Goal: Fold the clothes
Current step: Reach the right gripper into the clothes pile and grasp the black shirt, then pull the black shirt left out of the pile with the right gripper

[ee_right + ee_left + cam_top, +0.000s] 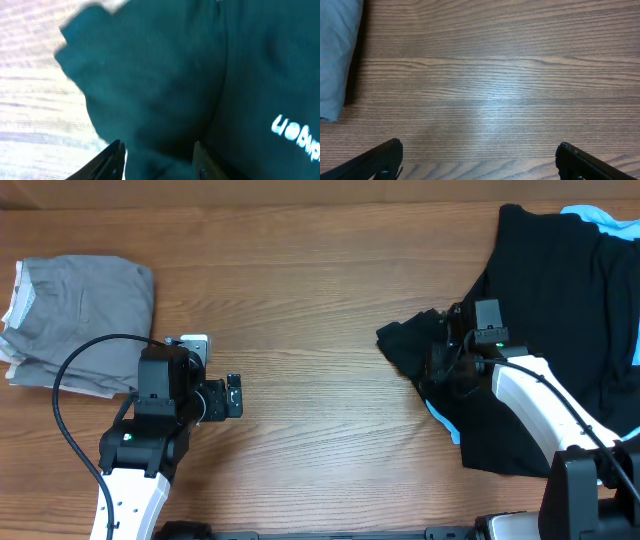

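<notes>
Overhead: black tee [560, 310] lies crumpled at the right side of the table [320, 280]. One sleeve-like flap points toward the centre. A light blue tee [598, 218] shows underneath it, at the top right corner and as a thin strip along the lower left edge.

Right gripper [440, 358] sits low over the flap end of the black tee. In the right wrist view [157, 150] the fingers [111, 160] stand partway apart and dark cloth fills the gap between them. No pinched fold is visible there, so I log the claw as apart rather than clamped. White lettering [295, 136] shows on the fabric at the right of that view (blurred, not legible).

Left gripper [232, 395] is over bare wood, well apart from the black tee. In the left wrist view [480, 145] the jaws are spread wide, with only table grain between them.

A folded grey garment [85, 325] rests at the far left of the table, just beside the left arm. Its edge shows at the left of the left wrist view [337, 55].
</notes>
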{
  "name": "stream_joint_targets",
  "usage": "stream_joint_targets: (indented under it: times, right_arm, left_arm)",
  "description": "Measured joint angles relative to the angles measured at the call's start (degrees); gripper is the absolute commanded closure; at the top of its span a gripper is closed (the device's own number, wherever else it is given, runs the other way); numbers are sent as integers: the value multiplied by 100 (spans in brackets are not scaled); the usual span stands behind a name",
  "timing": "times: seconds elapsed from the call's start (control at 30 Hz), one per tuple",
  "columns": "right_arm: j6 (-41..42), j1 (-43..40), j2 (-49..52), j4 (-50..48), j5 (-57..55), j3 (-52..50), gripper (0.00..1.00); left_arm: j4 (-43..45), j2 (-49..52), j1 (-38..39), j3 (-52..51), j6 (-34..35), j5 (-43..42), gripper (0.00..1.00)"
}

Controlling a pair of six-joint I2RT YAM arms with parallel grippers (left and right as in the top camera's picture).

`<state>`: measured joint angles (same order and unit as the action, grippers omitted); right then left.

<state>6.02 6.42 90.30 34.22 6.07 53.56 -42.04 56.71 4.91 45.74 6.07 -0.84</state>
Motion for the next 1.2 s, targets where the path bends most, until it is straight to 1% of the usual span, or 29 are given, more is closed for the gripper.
stream_joint_targets:
  times: [0.27,0.47,0.5,0.6,0.87,1.0,1.1,1.2]
  right_arm:
    - [-2,0,28,-35,-323,-17,54]
    - [0,0,299,-20,-398,-48,70]
    - [20,0,319,-7,-404,-50,75]
    - [17,0,326,-9,-424,-52,96]
    - [107,0,326,33,-461,-55,96]
    - [275,0,319,584,-463,125,96]
    - [317,-2,282,1231,-520,793,96]
    - [251,-4,149,1757,-396,2076,96]
  left_arm:
    - [0,0,0,0,0,0,0]
    - [0,0,0,2,0,0,0]
    - [0,0,0,0,0,0,0]
    - [0,0,0,0,0,0,0]
    - [0,0,0,0,0,0,0]
    - [2,0,0,0,0,0,0]
    - [2,0,0,2,0,0,0]
    - [0,0,0,2,0,-2,0]
